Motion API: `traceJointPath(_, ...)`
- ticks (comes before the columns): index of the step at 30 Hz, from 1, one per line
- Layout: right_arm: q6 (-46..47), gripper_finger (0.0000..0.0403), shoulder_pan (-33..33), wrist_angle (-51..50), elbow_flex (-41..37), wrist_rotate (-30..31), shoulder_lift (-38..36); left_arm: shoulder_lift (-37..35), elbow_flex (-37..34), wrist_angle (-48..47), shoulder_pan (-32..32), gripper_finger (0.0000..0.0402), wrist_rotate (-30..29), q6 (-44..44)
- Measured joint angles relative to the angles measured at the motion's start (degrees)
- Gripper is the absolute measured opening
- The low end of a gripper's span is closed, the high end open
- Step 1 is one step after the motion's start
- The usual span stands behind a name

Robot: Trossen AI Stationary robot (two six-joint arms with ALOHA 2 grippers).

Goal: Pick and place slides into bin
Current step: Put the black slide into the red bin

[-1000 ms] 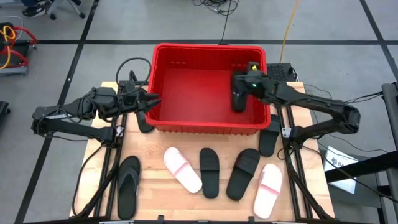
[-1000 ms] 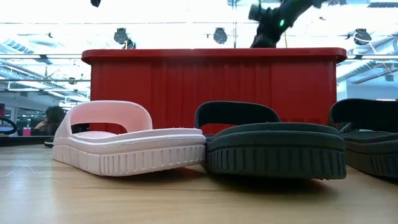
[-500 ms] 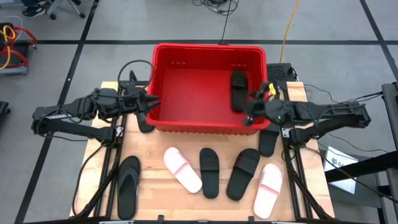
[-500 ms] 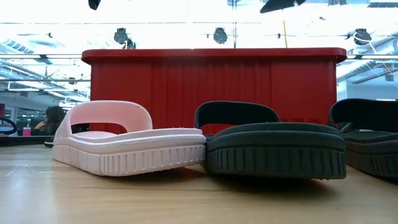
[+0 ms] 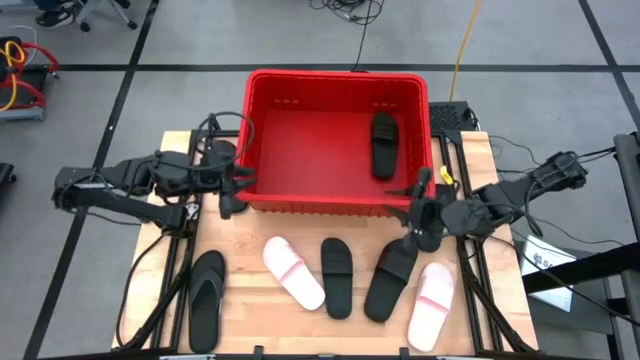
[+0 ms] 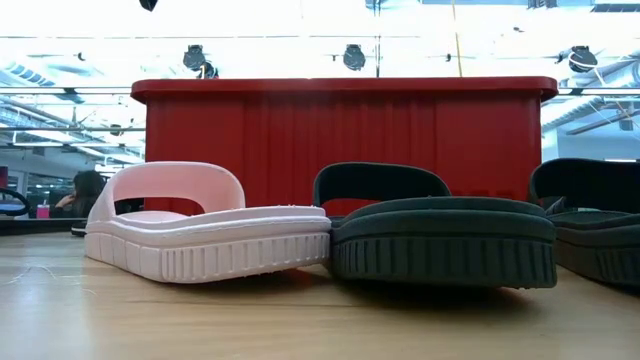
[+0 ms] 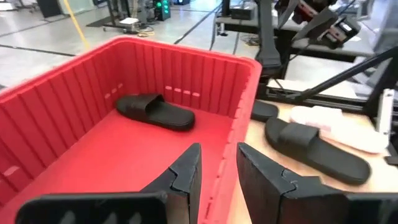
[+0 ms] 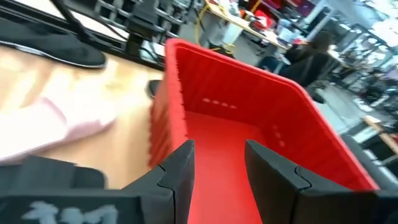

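The red bin (image 5: 300, 150) stands at the table's far middle with one black slide (image 5: 384, 146) lying flat on its floor, also seen in the left wrist view (image 7: 155, 112). On the wood near the front lie a black flip-flop (image 5: 206, 298), a white slide (image 5: 293, 272), two black slides (image 5: 336, 277) (image 5: 390, 278) and a pale pink slide (image 5: 432, 305). My left gripper (image 5: 238, 186) (image 7: 217, 155) hangs open at the bin's near left corner. My right gripper (image 5: 407, 200) (image 8: 217, 152) hangs open at the bin's near right corner. Neither has anything between its fingers.
Another black slide (image 5: 432, 228) lies right of the bin, partly under my right arm, and one (image 5: 231, 203) lies left of the bin under my left gripper. In the low view the pale slide (image 6: 200, 235) and a black slide (image 6: 440, 235) lie before the bin wall (image 6: 340, 140).
My right gripper has drawn back out of the bin, swinging toward the table's near right and turning about, to hang over the bin's near right corner. The black slide stays lying in the bin. My left gripper has turned slightly toward the near edge.
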Motion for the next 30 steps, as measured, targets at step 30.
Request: traceJointPath(30,33.3,0.0001,13.7,-14.0,-5.0,-6.3,0.0,0.0,0.0,-1.9,-7.5,0.0097,-0.1,-3.8)
